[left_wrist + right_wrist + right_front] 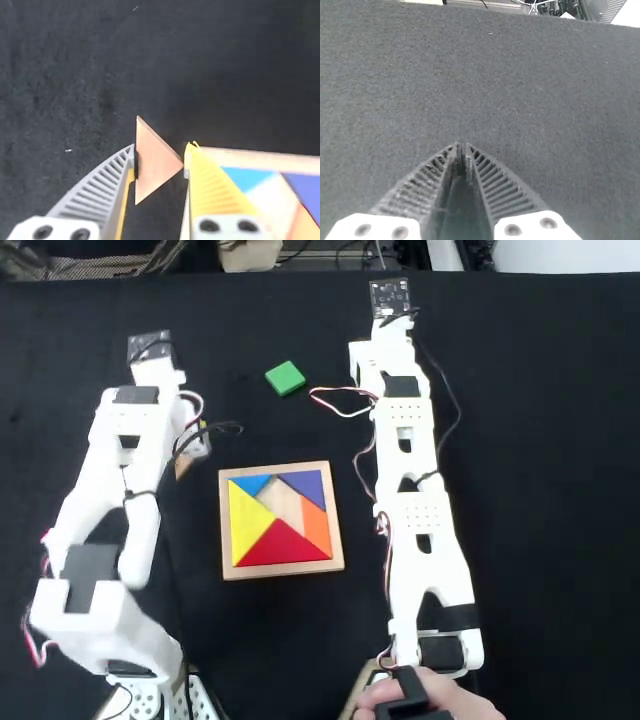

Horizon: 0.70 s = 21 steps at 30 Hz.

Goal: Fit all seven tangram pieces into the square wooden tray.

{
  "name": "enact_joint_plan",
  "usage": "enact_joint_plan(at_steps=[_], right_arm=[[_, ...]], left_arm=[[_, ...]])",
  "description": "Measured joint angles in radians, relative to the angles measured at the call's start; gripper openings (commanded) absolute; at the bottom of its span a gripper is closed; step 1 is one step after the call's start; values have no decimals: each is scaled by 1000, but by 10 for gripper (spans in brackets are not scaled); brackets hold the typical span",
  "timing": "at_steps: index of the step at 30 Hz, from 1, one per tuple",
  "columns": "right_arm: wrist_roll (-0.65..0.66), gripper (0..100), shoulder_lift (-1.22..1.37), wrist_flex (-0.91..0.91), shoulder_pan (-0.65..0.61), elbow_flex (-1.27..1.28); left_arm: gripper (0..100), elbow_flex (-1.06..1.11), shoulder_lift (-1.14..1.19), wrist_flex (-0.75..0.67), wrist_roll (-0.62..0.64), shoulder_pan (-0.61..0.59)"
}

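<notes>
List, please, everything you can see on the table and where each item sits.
Square wooden tray: one, light wood, mid-cloth between the arms.
Pieces in the tray: five; light blue triangle, dark blue triangle, yellow triangle, red triangle, orange piece. I cannot tell whether the pale patch in the middle is a piece or bare tray.
Green square block: one, green, on the cloth beyond the tray.
Tan wooden triangle: one, tan, beside the tray on the left arm's side.
Black cloth: one, black, covering the table.
Left tool: one, grey and yellow fingers, shut on the tan triangle.
Right tool: one, dark grey, shut, over bare cloth.
</notes>
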Motion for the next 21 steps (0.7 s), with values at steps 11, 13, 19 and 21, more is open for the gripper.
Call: enact_joint_plan(at_steps=[11, 13, 19, 21], right_arm=[[0, 11, 0, 0, 43, 0], [0, 11, 0, 0, 72, 0], [-2, 11, -8, 0, 161, 0], [-2, 11, -21, 0, 164, 0]], left_arm=[[80, 0, -356, 235, -462, 173], [80, 0, -361, 276, -626, 187], [77, 0, -328, 342, -1117, 258], [78, 0, -308, 344, -1234, 307]])
